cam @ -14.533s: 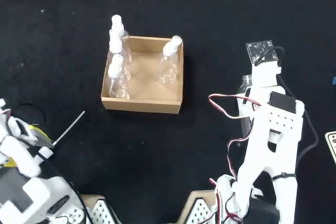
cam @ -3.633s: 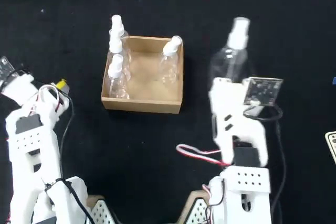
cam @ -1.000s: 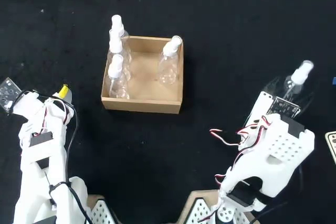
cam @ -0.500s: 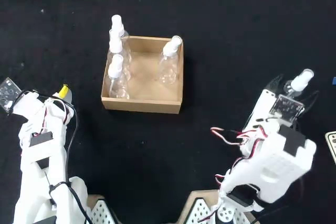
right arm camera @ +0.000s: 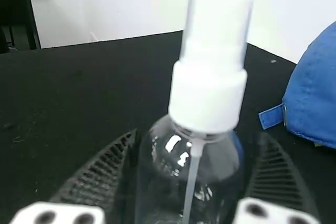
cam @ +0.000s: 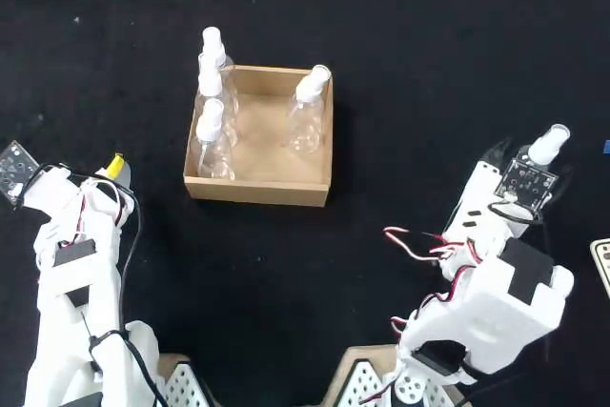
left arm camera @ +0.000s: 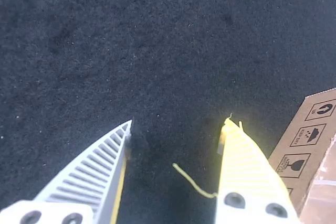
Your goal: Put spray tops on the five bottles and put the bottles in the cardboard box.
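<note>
While the right gripper (right arm camera: pixel 196 143) sits over the right part of the black table (cam: pixel 400 54), well apart from the cardboard box (cam: pixel 259 192), its two dark fingers (right arm camera: pixel 100 169) are still open on either side of a clear bottle (right arm camera: pixel 168 174), closing on its body just below the shoulder. This bottle carries a white spray top (right arm camera: pixel 212 77), and its thin dip tube can be seen running down inside. A blue fabric item (right arm camera: pixel 312 98) lies on the table beyond it. The left gripper (left arm camera: pixel 178 125) hangs low over bare table just beside the box's left front corner, with its jaws spread wide and nothing between them. In the high view, three bottles with spray tops (cam: pixel 211 131) stand in a row along the left wall of the box, and a fourth capped bottle (cam: pixel 307 113) stands in its far right corner.
</note>
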`<state>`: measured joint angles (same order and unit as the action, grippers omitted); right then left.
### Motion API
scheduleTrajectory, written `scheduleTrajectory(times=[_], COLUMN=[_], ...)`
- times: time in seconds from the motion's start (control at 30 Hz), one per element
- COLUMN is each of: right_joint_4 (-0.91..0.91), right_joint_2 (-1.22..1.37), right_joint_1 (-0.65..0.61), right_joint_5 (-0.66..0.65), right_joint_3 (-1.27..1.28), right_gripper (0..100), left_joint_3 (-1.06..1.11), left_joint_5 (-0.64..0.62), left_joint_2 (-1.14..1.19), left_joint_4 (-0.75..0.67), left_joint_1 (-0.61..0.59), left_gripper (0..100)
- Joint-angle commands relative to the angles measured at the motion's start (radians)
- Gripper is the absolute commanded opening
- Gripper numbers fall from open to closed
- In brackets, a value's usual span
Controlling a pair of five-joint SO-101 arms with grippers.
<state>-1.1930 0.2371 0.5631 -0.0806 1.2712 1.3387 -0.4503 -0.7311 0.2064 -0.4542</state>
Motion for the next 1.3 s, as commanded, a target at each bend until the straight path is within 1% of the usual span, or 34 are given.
scheduleTrajectory(times=[0.0, 0.07, 0.13, 0.17, 0.33, 0.43, 0.53, 0.63, 0.7, 0.9, 1.0, 1.1, 1.27], right_joint_4=[0.002, -0.002, -0.043, -0.068, -0.140, -0.135, -0.112, 0.052, 0.201, 0.563, 0.732, 0.836, 0.910], right_joint_2=[-0.065, -0.068, -0.068, -0.068, -0.094, -0.199, -0.351, -0.516, -0.625, -0.969, -1.113, -1.221, -1.290], right_joint_1=[0.034, 0.046, 0.057, 0.058, 0.057, 0.006, -0.087, -0.186, -0.241, -0.384, -0.489, -0.611, -0.798], right_joint_5=[-0.003, 0.005, 0.006, 0.003, -0.002, -0.002, -0.005, -0.051, -0.040, 0.094, 0.110, 0.110, 0.118], right_joint_3=[-0.030, -0.036, -0.030, -0.027, 0.025, 0.104, 0.197, 0.217, 0.206, 0.208, 0.208, 0.208, 0.209], right_gripper=[15.6, 8.7, 2.4, 0.8, 1.4, 1.5, 1.5, 1.1, 1.1, 1.1, 1.1, 1.1, 1.1], left_joint_3=[-0.013, -0.013, -0.013, -0.013, -0.015, -0.015, -0.015, -0.012, -0.010, -0.010, -0.010, -0.008, -0.008], left_joint_5=[-0.003, -0.003, -0.003, -0.003, -0.003, -0.003, -0.003, -0.003, -0.003, -0.003, -0.003, -0.003, -0.003], left_joint_2=[0.000, 0.000, 0.000, 0.000, 0.000, 0.000, 0.000, 0.000, 0.000, 0.000, 0.000, 0.000, 0.000], left_joint_4=[-0.028, -0.028, -0.028, -0.028, -0.028, -0.028, -0.028, -0.028, -0.028, -0.028, -0.028, -0.028, -0.028], left_joint_1=[0.001, 0.001, 0.001, 0.001, 0.001, 0.001, 0.001, 0.001, 0.001, 0.001, 0.001, 0.001, 0.001], left_gripper=[25, 25, 25, 25, 25, 25, 25, 25, 25, 25, 25, 25, 25])
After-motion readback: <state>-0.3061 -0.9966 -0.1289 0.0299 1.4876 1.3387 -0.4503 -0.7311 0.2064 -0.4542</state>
